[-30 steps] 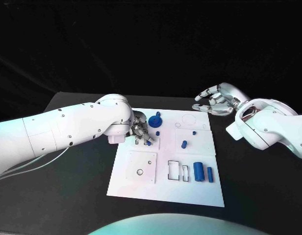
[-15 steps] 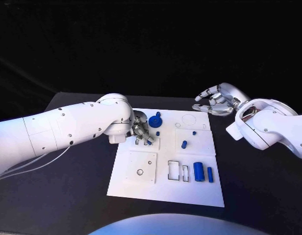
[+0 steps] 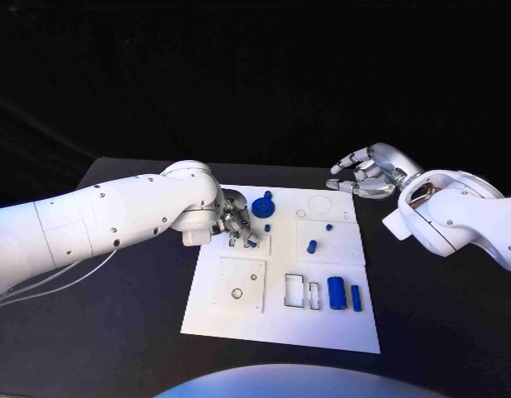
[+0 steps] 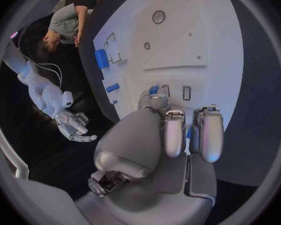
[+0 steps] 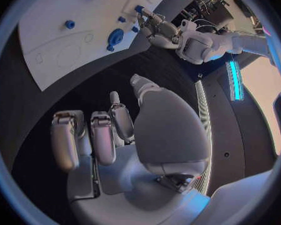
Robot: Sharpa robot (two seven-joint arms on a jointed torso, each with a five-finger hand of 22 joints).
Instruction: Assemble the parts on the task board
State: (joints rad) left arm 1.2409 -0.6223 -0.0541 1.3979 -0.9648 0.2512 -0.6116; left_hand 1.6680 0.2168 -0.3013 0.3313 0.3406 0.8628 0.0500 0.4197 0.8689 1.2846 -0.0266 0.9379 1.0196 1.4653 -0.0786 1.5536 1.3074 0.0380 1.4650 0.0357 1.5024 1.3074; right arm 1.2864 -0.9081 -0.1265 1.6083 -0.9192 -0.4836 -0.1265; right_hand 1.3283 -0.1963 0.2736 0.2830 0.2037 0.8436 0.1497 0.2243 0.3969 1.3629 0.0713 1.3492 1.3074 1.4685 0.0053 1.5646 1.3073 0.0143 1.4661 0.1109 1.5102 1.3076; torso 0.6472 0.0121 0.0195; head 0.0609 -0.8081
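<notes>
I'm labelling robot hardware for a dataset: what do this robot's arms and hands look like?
Both arms are smooth, glossy white shells with rounded joints and small dark screw dots. The left arm trails thin pale cables beneath it; the right arm shows a dark round opening near its wrist. The left hand and the right hand are silver metal, with segmented fingers and rounded pale tips.

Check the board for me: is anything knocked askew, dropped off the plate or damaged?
Nothing stands out. The task board lies flat on the table, and the blue parts I can see, such as the large cylinder, sit on it. The left hand is down at a small part; the right hand hovers off the board, holding nothing.
</notes>
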